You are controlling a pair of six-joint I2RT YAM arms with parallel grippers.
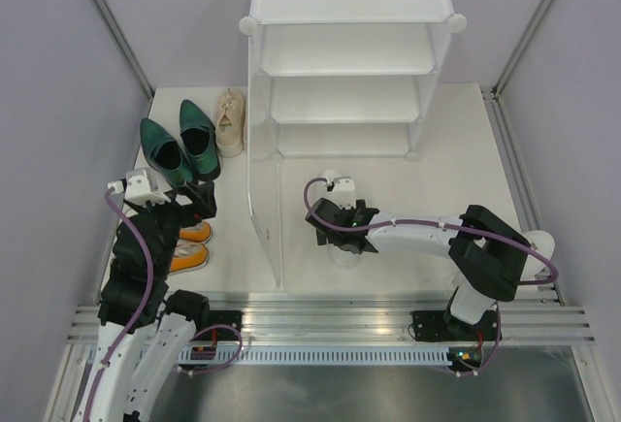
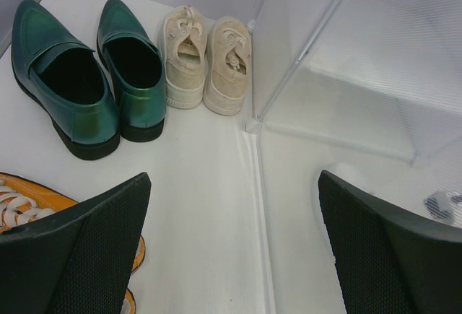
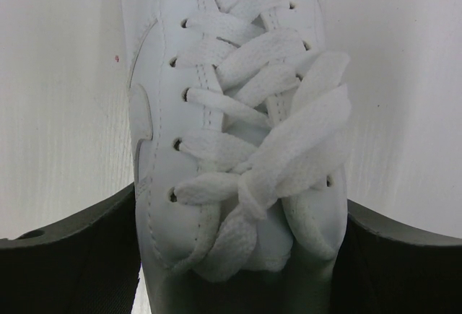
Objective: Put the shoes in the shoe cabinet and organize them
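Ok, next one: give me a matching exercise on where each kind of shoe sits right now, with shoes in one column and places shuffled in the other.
Shoes
1. green shoes
2. cream sneakers
3. orange sneakers
4. white sneaker

Places
A. between the fingers of the right gripper
B. partly hidden under the left arm
C. at the back, next to the left side of the cabinet
D. at the back, left of the cream pair

Pairs: 1-D, 2-C, 3-B, 4-A
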